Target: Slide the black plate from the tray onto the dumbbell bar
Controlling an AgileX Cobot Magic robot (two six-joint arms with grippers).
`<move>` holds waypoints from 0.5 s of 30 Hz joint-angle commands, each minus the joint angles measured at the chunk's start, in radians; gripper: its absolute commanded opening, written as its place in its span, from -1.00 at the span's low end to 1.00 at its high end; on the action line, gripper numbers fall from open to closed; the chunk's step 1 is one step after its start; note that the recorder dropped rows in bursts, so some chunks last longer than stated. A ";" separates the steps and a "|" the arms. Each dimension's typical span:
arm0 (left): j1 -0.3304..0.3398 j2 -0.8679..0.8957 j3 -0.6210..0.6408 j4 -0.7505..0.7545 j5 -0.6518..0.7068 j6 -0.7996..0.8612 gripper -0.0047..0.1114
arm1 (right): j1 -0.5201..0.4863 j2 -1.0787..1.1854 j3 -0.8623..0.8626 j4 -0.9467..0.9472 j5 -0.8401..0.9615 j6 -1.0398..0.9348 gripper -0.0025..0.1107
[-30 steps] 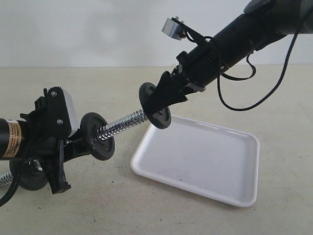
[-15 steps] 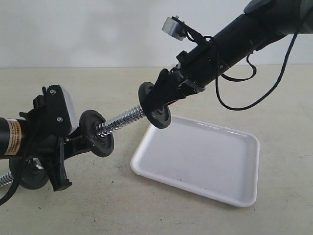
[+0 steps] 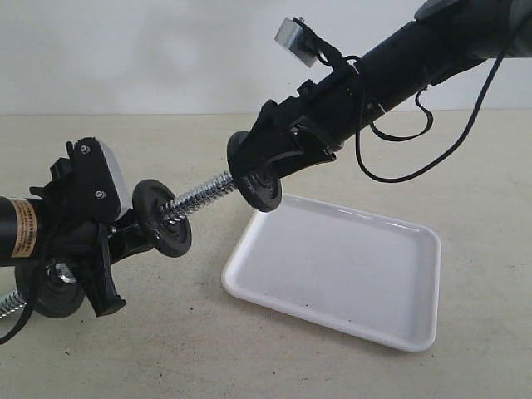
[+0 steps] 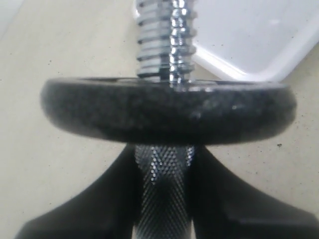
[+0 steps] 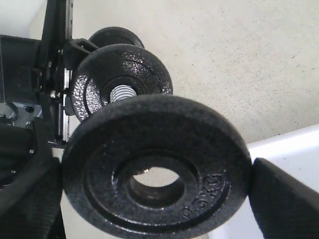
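Exterior view showed me the right gripper (image 3: 253,177) clenched edge to edge across a round flat black plate (image 3: 266,198) with a thick rim. The plate was held up off the table, standing nearly upright. The shallow glossy white rectangular tray (image 3: 391,258) lay on the pale beige tabletop (image 3: 208,357) at about 4 o'clock from the plate, apart from it. A slim chrome steel dumbbell bar (image 3: 198,198) with a coarse threaded end slanted from 8 o'clock up toward 2 o'clock. Its tip met the plate's face; from there I could not tell whether it had entered. In the right wrist view the plate's centre hole (image 5: 154,179) showed pale table through it, and the threaded tip sat just past the rim. A second black disc (image 3: 163,229) sat on the bar at 8 o'clock from the plate. A third black disc (image 3: 46,293) hung at the bar's far end, at 8 o'clock. In the left wrist view the left gripper (image 4: 162,209) was clamped on the bar's knurled middle, just behind the second disc.
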 commanded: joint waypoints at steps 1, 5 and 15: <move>-0.002 0.022 -0.030 -0.059 -0.521 -0.019 -0.84 | 0.001 -0.018 -0.009 0.079 0.020 0.012 -0.94; -0.002 0.063 -0.033 -0.059 -0.662 -0.008 -0.84 | 0.001 -0.018 -0.009 0.079 0.020 0.012 -0.94; -0.002 0.065 -0.037 -0.110 -0.792 0.002 -0.84 | 0.001 -0.018 -0.009 0.071 0.020 0.012 -0.94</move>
